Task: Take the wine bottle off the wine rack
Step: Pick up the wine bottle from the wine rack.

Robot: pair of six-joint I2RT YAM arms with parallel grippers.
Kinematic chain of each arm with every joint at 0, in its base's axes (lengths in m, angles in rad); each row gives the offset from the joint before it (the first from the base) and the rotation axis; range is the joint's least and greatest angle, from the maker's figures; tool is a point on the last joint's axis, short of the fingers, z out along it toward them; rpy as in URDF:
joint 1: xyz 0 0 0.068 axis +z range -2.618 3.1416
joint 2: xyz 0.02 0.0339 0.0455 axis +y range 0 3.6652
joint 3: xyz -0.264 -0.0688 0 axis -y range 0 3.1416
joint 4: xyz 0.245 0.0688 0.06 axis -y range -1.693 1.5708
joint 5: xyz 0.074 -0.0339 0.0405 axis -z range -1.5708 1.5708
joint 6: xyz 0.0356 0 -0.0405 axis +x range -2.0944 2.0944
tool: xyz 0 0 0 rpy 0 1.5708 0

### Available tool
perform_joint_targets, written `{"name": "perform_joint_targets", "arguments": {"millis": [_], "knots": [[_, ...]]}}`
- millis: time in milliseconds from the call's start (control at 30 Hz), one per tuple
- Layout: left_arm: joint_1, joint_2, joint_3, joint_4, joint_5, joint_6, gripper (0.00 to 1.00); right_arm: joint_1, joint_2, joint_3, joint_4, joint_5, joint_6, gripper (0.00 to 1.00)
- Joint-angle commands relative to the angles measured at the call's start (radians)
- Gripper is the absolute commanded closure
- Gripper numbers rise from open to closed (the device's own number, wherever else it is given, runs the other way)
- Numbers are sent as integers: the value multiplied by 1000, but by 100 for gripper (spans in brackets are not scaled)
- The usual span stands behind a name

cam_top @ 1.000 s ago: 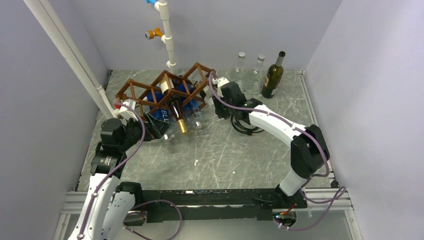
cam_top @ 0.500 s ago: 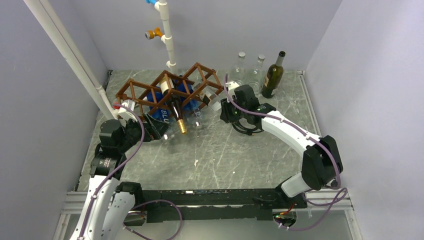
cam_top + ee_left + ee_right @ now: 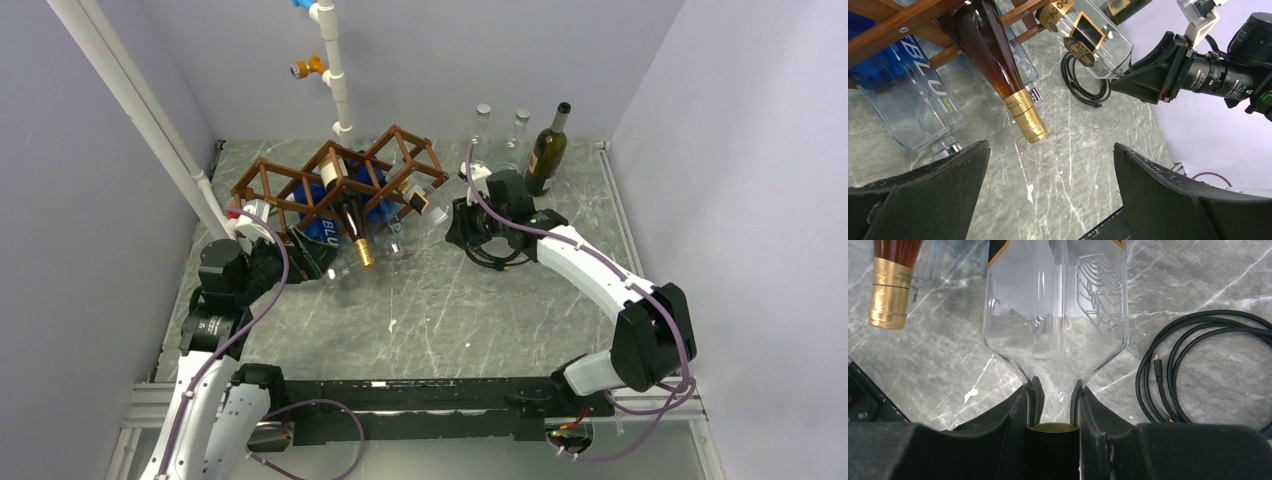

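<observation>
From above: the brown wooden lattice wine rack point(image 3: 330, 180) sat at the back left of the grey marbled table point(image 3: 450, 310). And there was the right gripper point(image 3: 452, 215), clamped on the neck of the clear glass wine bottle point(image 3: 425, 198). The bottle lay tilted, base end up at the rack's right-hand cell, neck out towards the middle of the table. Whether glass touched wood there, I couldn't tell. An amber glass bottle with a gold foil cap point(image 3: 355, 228) and a blue glass bottle point(image 3: 318, 225) lay in the cells to the left. The left gripper point(image 3: 312, 258) hung just in front of the rack's left half, spread wide, holding nothing. A dark green glass bottle point(image 3: 546, 150) stood upright at the back right. A coiled black cable point(image 3: 495, 255) lay by the right wrist.

Over to the left wrist: its two black fingers point(image 3: 923, 195) stood far apart, bare marble between them. Beyond, the gold cap pointed down towards the table. The clear bottle slanted across the top, its neck gone into the right gripper.

Right wrist, close in: both pads point(image 3: 1015, 415) pinched the narrow neck just below the shoulder, with a gold-coloured closure showing between them. The cable lay to the right, the gold cap at upper left.
</observation>
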Motion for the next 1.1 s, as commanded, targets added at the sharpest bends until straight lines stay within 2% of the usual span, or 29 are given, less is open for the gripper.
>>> {"name": "perform_joint_targets", "arguments": {"millis": [0,433,1067], "knots": [[4,-4,13,11,6,10,0,-6,-90,11,122,-156,-2,100],[4,-11,16,30,44,16,1,-68,-190,-70,90,-265,-27,100],[-12,92,89,91,222,122,0,-170,-321,-144,4,-353,-109,100]]}}
